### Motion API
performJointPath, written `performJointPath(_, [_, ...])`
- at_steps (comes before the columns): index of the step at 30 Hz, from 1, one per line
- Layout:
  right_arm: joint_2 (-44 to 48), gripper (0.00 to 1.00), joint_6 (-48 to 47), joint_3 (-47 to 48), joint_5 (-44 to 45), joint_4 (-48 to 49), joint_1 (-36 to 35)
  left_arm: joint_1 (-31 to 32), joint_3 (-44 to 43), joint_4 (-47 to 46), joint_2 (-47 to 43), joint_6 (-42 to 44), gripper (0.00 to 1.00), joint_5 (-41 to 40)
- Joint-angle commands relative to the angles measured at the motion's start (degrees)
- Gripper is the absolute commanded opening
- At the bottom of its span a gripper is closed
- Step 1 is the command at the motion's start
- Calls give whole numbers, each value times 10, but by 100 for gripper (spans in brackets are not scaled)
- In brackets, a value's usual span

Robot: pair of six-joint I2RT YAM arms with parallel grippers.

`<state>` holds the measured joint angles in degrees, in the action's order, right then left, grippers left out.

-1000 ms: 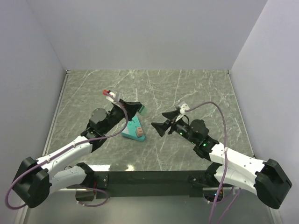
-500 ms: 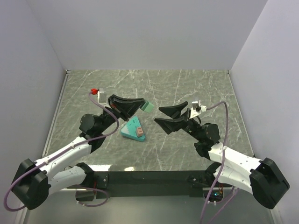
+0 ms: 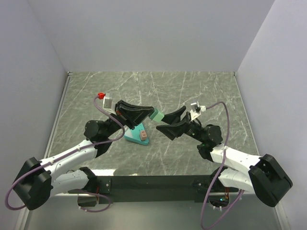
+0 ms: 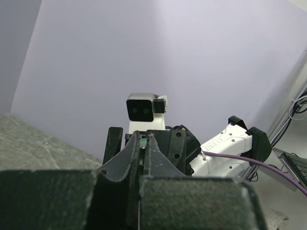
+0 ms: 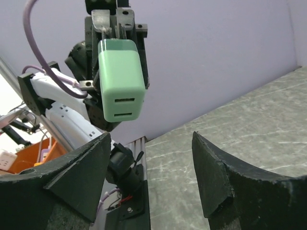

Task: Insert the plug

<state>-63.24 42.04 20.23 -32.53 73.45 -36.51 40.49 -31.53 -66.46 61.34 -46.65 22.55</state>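
Observation:
A pale green plug hangs in the air over the middle of the table, pinched at its back end by my shut left gripper. In the right wrist view the green plug shows its end face with two slots, above and left of the gap of my right gripper. The right gripper is open and holds nothing; its tips stand just right of the plug. In the left wrist view only a green sliver of the plug shows between the fingers. A teal triangular socket block lies on the table below.
The marble tabletop is walled by grey panels at the back and both sides. Purple cables loop from both wrists. A black base rail runs along the near edge.
My left gripper has carried the plug up and to the right, toward the right gripper. The right gripper has risen to meet it, and its jaws have narrowed somewhat.

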Motion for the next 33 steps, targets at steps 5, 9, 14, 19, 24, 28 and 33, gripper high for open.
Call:
performJointPath(5, [7, 74, 16, 7, -18, 211, 3, 6, 10, -68, 4, -18, 0, -9])
performJointPath(9, [20, 74, 5, 9, -16, 199, 3, 6, 12, -61, 1, -12, 0, -10])
performJointPath(14, [39, 73, -5, 14, -19, 186, 4, 10, 10, -58, 4, -6, 0, -13])
performJointPath(19, [49, 73, -13, 18, -15, 179, 4, 20, 6, -67, 18, -7, 0, -7])
performJointPath(24, [48, 72, -10, 34, -23, 187, 4, 31, -2, -69, 30, -5, 0, -4])
performJointPath(28, [50, 70, -17, 36, -18, 186, 4, 37, -3, -69, 31, -2, 0, -6])
performJointPath(33, [46, 51, -14, 35, -21, 201, 3, 41, -4, -80, 42, -1, 0, 0])
